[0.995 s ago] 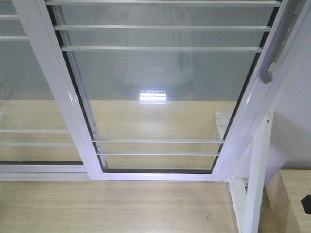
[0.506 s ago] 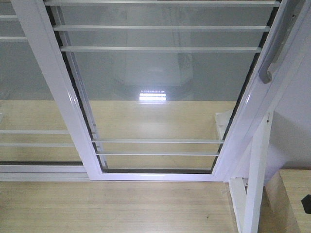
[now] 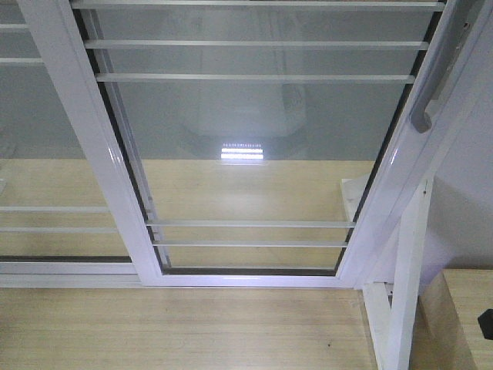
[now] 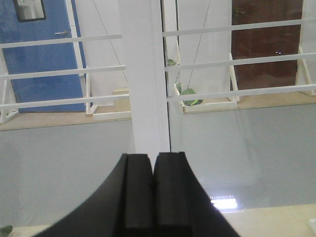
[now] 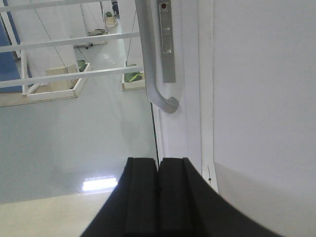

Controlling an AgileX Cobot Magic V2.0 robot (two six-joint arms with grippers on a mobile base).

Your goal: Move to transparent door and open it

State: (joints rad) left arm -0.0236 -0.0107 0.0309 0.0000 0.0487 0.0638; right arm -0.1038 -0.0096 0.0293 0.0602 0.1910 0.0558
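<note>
**Q:** Where is the door?

**A:** Straight ahead of me. The transparent door (image 3: 254, 131) fills most of the front view. It is clear glass in a white frame with thin white bars across it, and its bottom rail meets the wooden floor (image 3: 177, 324). A similar glass panel (image 3: 46, 177) stands just beside it on the left.

**Q:** And the handle?

**A:** The curved grey-white handle (image 5: 154, 74) runs down the door's right-hand frame. In my right wrist view it sits ahead of my right gripper (image 5: 158, 165), apart from it. The lock plate (image 5: 167, 44) is just beside the handle.

**Q:** What are your grippers doing?

**A:** The right gripper has its fingers pressed flat together, with nothing between them. My left gripper (image 4: 152, 163) is closed up the same way and is also empty. It faces a white upright (image 4: 143, 74) between the panes.
</note>
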